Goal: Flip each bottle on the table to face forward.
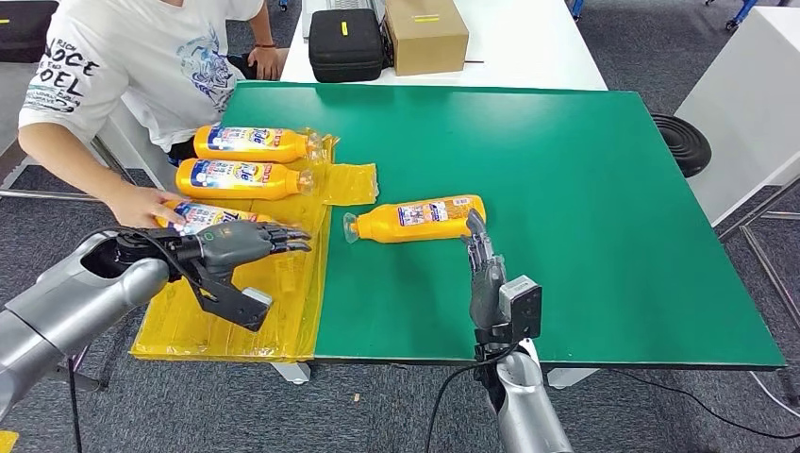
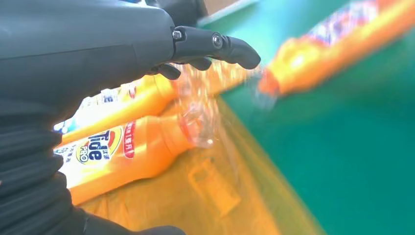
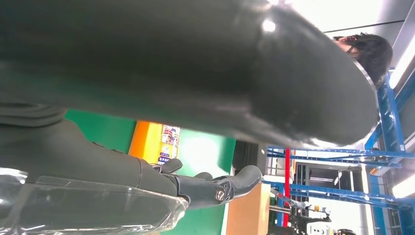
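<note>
Glossy plastic bottles (image 1: pixel 422 218), matt green table (image 1: pixel 585 189)

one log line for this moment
left hand: open above yellow sheet | right hand: open, height above table unclear | three bottles beside person's hand

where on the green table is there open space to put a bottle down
The green table is bare right of the lone orange bottle and right hand, out to the far edge. Crowded: the yellow sheet, with three bottles, the left hand and a person's hand.

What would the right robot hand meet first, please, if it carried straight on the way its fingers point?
Unclear: in the picture the right robot hand's fingers overlap the base end of the lone orange bottle lying on the green table, but whether they would meet it or are well above it can't be told.
</note>
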Robot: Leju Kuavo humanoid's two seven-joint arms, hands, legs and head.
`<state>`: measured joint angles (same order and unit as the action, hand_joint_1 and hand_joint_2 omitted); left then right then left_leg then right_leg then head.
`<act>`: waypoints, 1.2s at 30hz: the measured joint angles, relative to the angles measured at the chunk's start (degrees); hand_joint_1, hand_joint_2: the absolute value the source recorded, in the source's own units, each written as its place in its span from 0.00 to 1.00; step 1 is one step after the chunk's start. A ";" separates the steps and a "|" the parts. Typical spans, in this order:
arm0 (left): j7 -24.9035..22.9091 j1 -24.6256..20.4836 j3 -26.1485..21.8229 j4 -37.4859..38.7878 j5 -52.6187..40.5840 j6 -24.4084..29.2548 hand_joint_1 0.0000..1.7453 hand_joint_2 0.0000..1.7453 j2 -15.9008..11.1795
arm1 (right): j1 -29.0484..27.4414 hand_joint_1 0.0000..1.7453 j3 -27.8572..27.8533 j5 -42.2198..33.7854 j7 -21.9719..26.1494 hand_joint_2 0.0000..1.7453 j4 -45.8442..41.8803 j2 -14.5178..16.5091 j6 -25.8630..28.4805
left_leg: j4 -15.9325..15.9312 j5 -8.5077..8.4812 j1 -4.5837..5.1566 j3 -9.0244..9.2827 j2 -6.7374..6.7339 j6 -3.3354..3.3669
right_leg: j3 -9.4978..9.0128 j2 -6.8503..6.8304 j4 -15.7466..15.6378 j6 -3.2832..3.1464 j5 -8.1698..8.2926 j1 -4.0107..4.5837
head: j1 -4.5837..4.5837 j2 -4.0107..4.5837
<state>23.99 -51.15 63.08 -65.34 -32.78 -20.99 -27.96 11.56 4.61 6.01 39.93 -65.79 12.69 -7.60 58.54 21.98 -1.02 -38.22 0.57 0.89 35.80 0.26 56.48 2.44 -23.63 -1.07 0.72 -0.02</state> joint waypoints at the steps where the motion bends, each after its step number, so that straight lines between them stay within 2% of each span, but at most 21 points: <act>1: 0.10 0.76 -1.20 -0.38 0.77 1.63 0.00 1.00 0.19 | -0.02 0.00 0.00 0.11 0.00 0.00 0.00 0.00 0.04 | 0.00 0.00 0.01 0.00 0.00 0.00 | 0.00 0.00 0.00 0.00 0.00 -0.02 | -0.01 0.00; 4: 0.53 5.12 -7.04 -1.70 1.45 8.40 0.00 1.00 2.01 | -0.26 0.00 -0.01 1.11 0.00 0.00 -0.02 0.08 0.14 | 0.00 0.00 0.06 0.00 0.00 0.00 | 0.01 0.00 -0.01 0.00 0.00 -0.09 | 0.00 0.00; 7: 0.46 11.99 -15.00 -4.02 0.63 15.74 0.00 1.00 5.43 | -0.74 0.00 -0.01 3.89 -0.05 0.00 -0.10 0.20 1.48 | 0.00 0.01 0.13 -0.02 -0.02 0.01 | 0.05 0.04 -0.02 0.01 -0.01 -0.12 | -0.01 0.00; 11: -0.28 18.98 -24.33 -6.68 0.96 20.42 0.00 1.00 9.61 | -0.92 0.00 0.02 9.64 -1.52 1.00 -0.33 0.03 5.72 | 0.00 0.02 0.14 -0.09 -0.05 0.01 | 0.13 0.07 -0.03 0.01 -0.01 -0.13 | 0.01 0.00; 16: -0.20 24.04 -34.44 -7.27 5.67 24.41 0.00 1.00 14.91 | 1.73 0.00 0.05 24.84 -9.77 1.00 0.84 -1.83 14.32 | 0.00 0.01 0.14 -0.09 -0.05 0.02 | 0.12 0.07 -0.02 0.04 0.04 -0.12 | 0.02 0.00; 19: 0.60 26.27 -38.68 -6.90 7.64 25.58 0.00 1.00 17.84 | 5.82 0.00 0.01 32.19 -13.66 1.00 3.54 -4.31 16.57 | 0.01 -0.04 0.15 -0.09 -0.06 0.08 | 0.11 0.08 -0.03 0.11 0.10 -0.14 | -0.01 0.00; 24: 0.78 29.02 -42.61 -6.75 8.02 25.97 0.00 1.00 21.42 | 13.46 0.00 0.16 39.01 -17.21 1.00 10.62 -8.41 16.55 | 0.02 -0.08 0.21 -0.12 -0.02 0.14 | 0.10 0.06 -0.02 0.17 0.15 -0.18 | 0.02 0.00; 28: 0.54 30.63 -44.47 -6.75 7.57 25.97 0.00 1.00 23.18 | 19.91 0.00 0.76 42.20 -19.19 1.00 17.39 -11.15 14.94 | 0.02 -0.09 0.21 -0.14 -0.02 0.15 | 0.11 0.07 -0.02 0.19 0.17 -0.18 | 0.02 0.00; 36: 0.00 32.06 -46.48 -6.77 6.99 26.01 0.00 1.00 24.69 | 27.01 0.00 2.72 45.56 -21.38 1.00 26.01 -13.05 13.36 | 0.02 -0.09 0.19 -0.15 -0.02 0.15 | 0.11 0.07 0.00 0.19 0.16 -0.15 | 0.02 0.00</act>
<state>23.99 -19.09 16.60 -72.11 -25.80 5.02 -3.27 38.57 7.33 51.56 18.55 -39.78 -0.37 5.75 58.56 21.90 -0.83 -38.38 0.55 1.04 35.91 0.33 56.48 2.64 -23.47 -1.22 0.74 -0.02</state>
